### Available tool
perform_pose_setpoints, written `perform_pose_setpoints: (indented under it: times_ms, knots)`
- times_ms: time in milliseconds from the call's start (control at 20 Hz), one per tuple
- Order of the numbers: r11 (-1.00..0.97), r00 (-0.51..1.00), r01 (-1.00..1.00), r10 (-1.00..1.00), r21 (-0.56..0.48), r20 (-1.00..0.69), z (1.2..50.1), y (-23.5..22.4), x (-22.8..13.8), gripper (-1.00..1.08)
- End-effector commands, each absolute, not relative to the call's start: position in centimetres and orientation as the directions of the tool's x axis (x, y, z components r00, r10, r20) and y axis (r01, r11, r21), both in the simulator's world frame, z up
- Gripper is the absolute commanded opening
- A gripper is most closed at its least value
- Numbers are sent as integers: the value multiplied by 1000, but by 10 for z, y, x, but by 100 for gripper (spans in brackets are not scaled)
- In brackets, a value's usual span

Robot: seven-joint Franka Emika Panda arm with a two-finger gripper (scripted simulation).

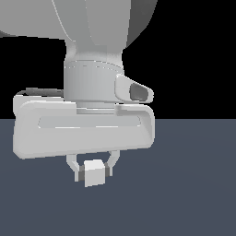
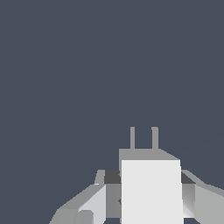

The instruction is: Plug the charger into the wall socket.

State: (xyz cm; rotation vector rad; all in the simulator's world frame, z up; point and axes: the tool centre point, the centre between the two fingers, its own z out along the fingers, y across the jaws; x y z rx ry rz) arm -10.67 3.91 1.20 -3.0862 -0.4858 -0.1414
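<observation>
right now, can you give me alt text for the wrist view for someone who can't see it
A white cube-like charger with two grey prongs pointing away from the camera is clamped between the gripper fingers. Behind it is only a plain dark blue-grey surface; no wall socket appears in this view.

The charger (image 1: 96, 173) is plain white with two grey prongs (image 2: 143, 138), the claw (image 1: 94, 171) pale grey, the floor (image 1: 193, 184) slate blue.
</observation>
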Motion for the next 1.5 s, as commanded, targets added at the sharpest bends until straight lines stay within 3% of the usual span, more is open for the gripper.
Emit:
perform_pose_setpoints:
  times_ms: [0,400,1050,1450]
  knots:
    - [-952,948,306,305,0,92,13,40,-105,-100]
    - [-955,951,296,294,0,92,30,48,-82,-100]
    - [-966,961,260,259,0,92,82,72,-6,-100]
    - [-969,965,248,247,0,92,98,79,21,-100]
